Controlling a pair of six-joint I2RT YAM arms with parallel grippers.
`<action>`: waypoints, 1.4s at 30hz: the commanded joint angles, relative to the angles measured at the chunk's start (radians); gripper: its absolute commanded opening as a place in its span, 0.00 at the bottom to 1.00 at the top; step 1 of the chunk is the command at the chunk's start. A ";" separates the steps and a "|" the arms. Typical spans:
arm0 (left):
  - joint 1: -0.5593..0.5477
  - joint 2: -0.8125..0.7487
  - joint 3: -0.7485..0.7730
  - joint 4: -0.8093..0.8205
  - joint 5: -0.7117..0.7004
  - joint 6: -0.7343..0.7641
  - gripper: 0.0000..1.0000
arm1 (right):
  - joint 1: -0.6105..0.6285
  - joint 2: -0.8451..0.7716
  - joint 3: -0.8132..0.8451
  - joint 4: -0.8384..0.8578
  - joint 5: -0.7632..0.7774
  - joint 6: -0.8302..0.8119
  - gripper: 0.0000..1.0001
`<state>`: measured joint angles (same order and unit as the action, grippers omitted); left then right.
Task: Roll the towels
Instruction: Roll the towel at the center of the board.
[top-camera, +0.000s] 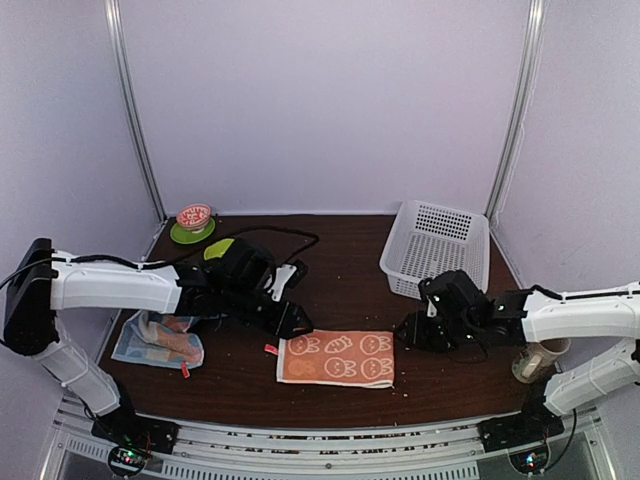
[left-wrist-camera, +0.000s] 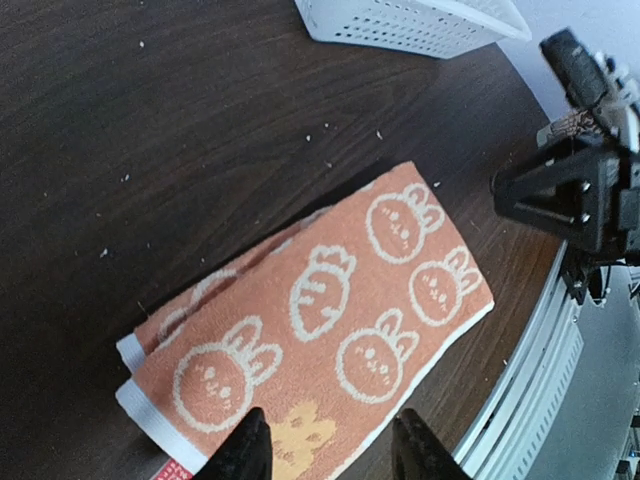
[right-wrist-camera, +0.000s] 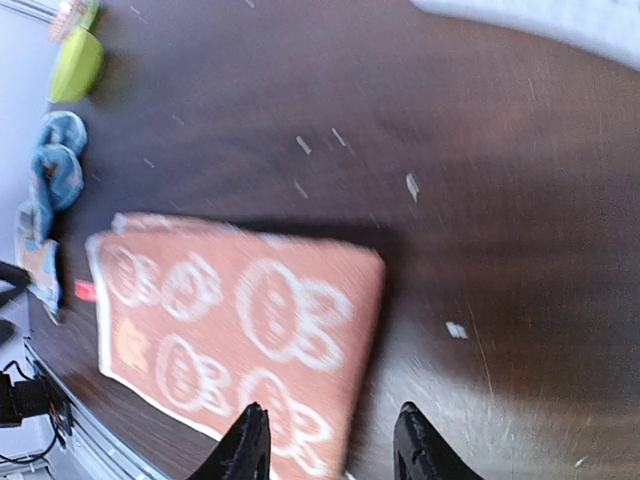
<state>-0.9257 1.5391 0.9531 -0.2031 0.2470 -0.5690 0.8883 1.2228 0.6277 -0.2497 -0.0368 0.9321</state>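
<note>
Towels number two. At the left near edge of the tabletop (top-camera: 345, 285) the light-blue towel (top-camera: 158, 342) lies crumpled, its print hard to make out, well apart from both hands. Near centre, the orange towel (top-camera: 336, 358) lies folded flat, with white rabbits and carrots on top. The left hand (left-wrist-camera: 328, 452) hovers over its left end, fingers spread and holding nothing. The right hand (right-wrist-camera: 326, 445) hovers at its right edge, likewise spread and empty. One white basket (top-camera: 435, 250) stands far right.
</note>
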 joint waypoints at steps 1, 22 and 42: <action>0.001 0.064 0.042 0.024 -0.046 0.020 0.41 | 0.022 0.002 -0.105 0.173 -0.079 0.132 0.43; 0.002 0.230 0.047 0.049 -0.058 0.040 0.12 | 0.033 0.174 -0.106 0.142 -0.115 0.115 0.10; -0.070 0.253 0.129 0.132 0.051 -0.041 0.00 | 0.039 0.239 0.290 -0.514 0.223 -0.283 0.00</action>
<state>-1.0004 1.8107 1.0340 -0.1055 0.2771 -0.6128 0.9154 1.4212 0.8921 -0.7212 0.1345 0.6640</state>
